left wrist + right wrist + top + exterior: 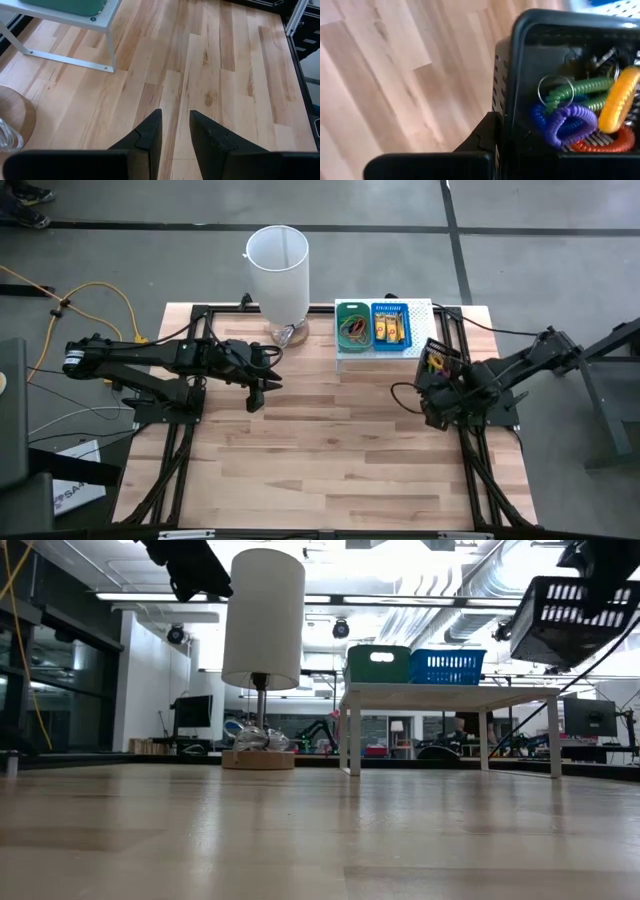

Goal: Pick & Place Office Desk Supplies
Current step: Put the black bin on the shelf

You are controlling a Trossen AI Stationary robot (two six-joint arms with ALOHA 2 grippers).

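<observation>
My right gripper point(504, 136) is shut on a black slotted tray point(555, 60), which holds coiled loops in purple point(570, 125), green, yellow, blue and red. In the low view the black tray point(572, 618) hangs high above the table at the right. On a white shelf point(418, 310) at the far side stand a green tray point(352, 326) with rubber bands and a blue tray point(390, 327) with yellow packets. My left gripper point(175, 135) stands open above bare wood left of centre, with nothing between its fingers. My right gripper holds the black tray by one side wall point(503, 100) near its rim. One finger point(485, 134) lies on the wall's outside; the tray hides the other. The fingers point steeply down. The tray is lifted clear of the table and hangs tilted.
A tall white cylinder lamp point(278, 270) on a round wooden base stands at the far edge, left of the shelf. Black frame rails point(185, 430) run along both table sides. The wooden top point(330, 440) between the arms is free room.
</observation>
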